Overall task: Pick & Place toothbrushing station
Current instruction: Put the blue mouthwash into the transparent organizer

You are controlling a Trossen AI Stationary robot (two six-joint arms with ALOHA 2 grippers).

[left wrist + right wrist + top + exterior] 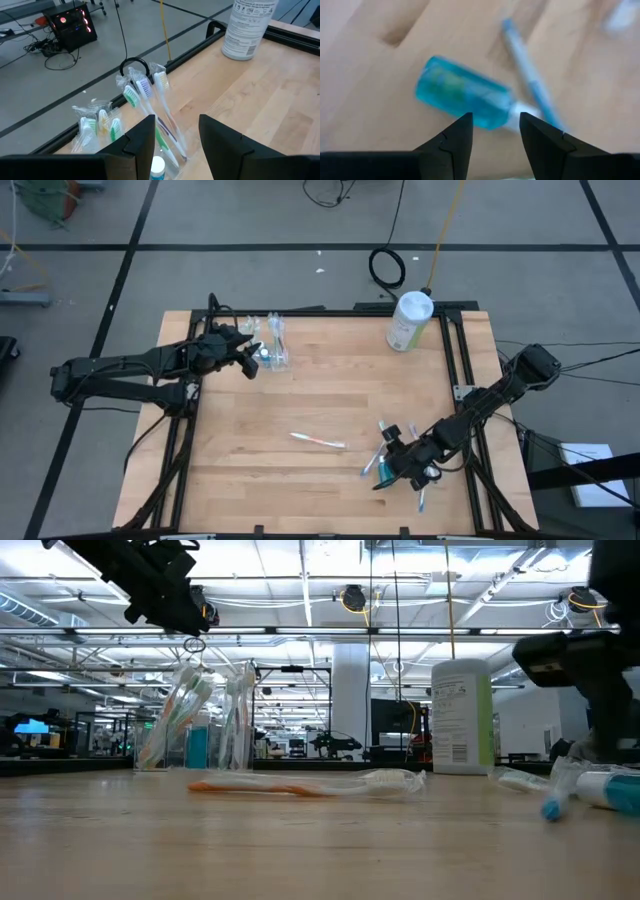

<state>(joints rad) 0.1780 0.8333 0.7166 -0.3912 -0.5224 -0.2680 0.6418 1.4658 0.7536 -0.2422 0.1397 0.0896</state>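
Right wrist view: right pincer (495,137) wide over toothpaste tube (464,99); left pincer (176,142) wide, empty.

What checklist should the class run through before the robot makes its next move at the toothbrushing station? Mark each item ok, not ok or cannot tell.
1. Left gripper open above the clear cup of toothbrushes: ok.
2. Right gripper open over the blue toothpaste tube: ok.
3. Tube free of the gripper's fingers: ok, nothing is held.
4. All toothbrushes in the cup: not ok; an orange-handled toothbrush lies loose on the table.
5. White canister away from both arms: ok.
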